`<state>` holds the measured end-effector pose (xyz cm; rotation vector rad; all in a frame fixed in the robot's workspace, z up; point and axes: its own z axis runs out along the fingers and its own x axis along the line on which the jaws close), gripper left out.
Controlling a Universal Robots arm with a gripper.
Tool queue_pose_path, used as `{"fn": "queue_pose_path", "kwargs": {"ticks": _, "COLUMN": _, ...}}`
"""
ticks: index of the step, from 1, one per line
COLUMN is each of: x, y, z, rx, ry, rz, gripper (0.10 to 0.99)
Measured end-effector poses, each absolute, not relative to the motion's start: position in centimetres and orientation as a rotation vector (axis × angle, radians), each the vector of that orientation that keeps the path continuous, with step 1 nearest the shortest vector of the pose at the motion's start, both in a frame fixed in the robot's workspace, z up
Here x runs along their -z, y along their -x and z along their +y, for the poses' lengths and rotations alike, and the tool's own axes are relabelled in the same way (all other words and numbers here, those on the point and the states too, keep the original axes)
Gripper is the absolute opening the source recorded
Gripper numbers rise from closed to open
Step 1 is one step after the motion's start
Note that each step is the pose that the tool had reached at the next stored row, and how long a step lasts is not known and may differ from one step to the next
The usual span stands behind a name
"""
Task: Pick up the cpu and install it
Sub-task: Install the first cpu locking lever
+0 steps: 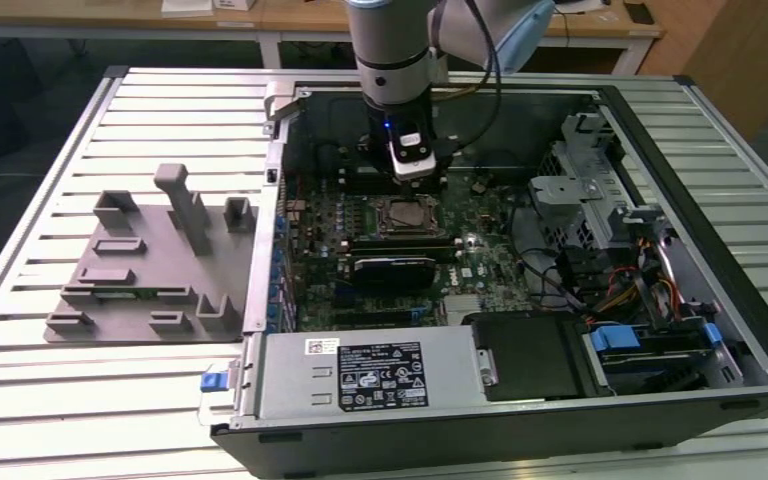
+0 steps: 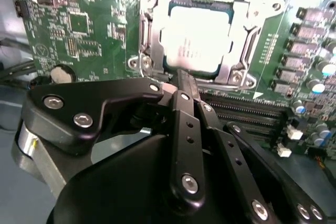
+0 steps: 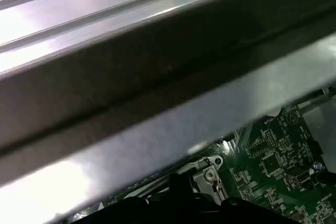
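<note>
— Pincer [image 2: 181,80] state? 
— Fingers drawn together, nothing between them, tips just short of the socket [image 2: 197,30]. 
— And the cpu [image 2: 195,38]? 
— Seated in that socket on the motherboard [image 1: 384,250], at twelve o'clock from the pincer in the second wrist view. Grey fixture [image 1: 157,265] sits well apart on the table [image 1: 117,400].

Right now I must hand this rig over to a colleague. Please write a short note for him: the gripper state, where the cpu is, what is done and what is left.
Gripper: empty, its fingers drawn together, poised just beside the socket inside the open computer case.
CPU: lying flat in the motherboard socket, silver top up; in the exterior view it sits at mid-board, below the arm's wrist.
Done: CPU picked up and placed in the socket.
Left: whether the socket's retention frame is latched cannot be judged from these views; check it.
Grey plastic fixture stands on the table outside the case, at the exterior view's left.
</note>
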<state>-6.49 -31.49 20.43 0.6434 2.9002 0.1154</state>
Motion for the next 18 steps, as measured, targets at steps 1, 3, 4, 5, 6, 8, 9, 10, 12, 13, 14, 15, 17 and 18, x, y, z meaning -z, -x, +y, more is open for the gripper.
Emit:
{"fn": "queue_pose_path", "kwargs": {"ticks": 1, "x": -20.4, "y": 6.5, "z": -31.6, "rx": -0.114, "ry": -0.644, "rz": 2.901, "gripper": 0.106}}
{"fn": "queue_pose_path", "kwargs": {"ticks": 3, "x": -20.4, "y": 6.4, "z": -31.9, "rx": -0.113, "ry": -0.644, "rz": 2.902, "gripper": 0.106}}
{"fn": "queue_pose_path", "kwargs": {"ticks": 4, "x": -20.4, "y": 6.4, "z": -32.0, "rx": -0.112, "ry": -0.644, "rz": 2.902, "gripper": 0.106}}
{"fn": "queue_pose_path", "kwargs": {"ticks": 5, "x": -20.4, "y": 6.4, "z": -32.1, "rx": -0.111, "ry": -0.644, "rz": 2.903, "gripper": 0.106}}
{"fn": "queue_pose_path", "kwargs": {"ticks": 6, "x": -20.4, "y": 6.3, "z": -32.2, "rx": -0.110, "ry": -0.644, "rz": 2.903, "gripper": 0.106}}
{"fn": "queue_pose_path", "kwargs": {"ticks": 8, "x": -20.4, "y": 6.3, "z": -32.5, "rx": -0.108, "ry": -0.644, "rz": 2.904, "gripper": 0.106}}
{"fn": "queue_pose_path", "kwargs": {"ticks": 9, "x": -20.4, "y": 6.3, "z": -32.6, "rx": -0.107, "ry": -0.644, "rz": 2.904, "gripper": 0.106}}
{"fn": "queue_pose_path", "kwargs": {"ticks": 10, "x": -20.4, "y": 6.2, "z": -32.8, "rx": -0.106, "ry": -0.644, "rz": 2.904, "gripper": 0.106}}
{"fn": "queue_pose_path", "kwargs": {"ticks": 12, "x": -20.4, "y": 6.2, "z": -33.0, "rx": -0.104, "ry": -0.644, "rz": 2.905, "gripper": 0.106}}
{"fn": "queue_pose_path", "kwargs": {"ticks": 13, "x": -20.4, "y": 6.2, "z": -33.1, "rx": -0.103, "ry": -0.644, "rz": 2.905, "gripper": 0.106}}
{"fn": "queue_pose_path", "kwargs": {"ticks": 14, "x": -20.4, "y": 6.2, "z": -33.2, "rx": -0.102, "ry": -0.644, "rz": 2.905, "gripper": 0.106}}
{"fn": "queue_pose_path", "kwargs": {"ticks": 15, "x": -20.4, "y": 6.1, "z": -33.3, "rx": -0.101, "ry": -0.644, "rz": 2.906, "gripper": 0.106}}
{"fn": "queue_pose_path", "kwargs": {"ticks": 17, "x": -20.4, "y": 6.1, "z": -33.3, "rx": -0.101, "ry": -0.644, "rz": 2.906, "gripper": 0.106}}
{"fn": "queue_pose_path", "kwargs": {"ticks": 18, "x": -20.4, "y": 6.1, "z": -33.3, "rx": -0.100, "ry": -0.644, "rz": 2.906, "gripper": 0.106}}
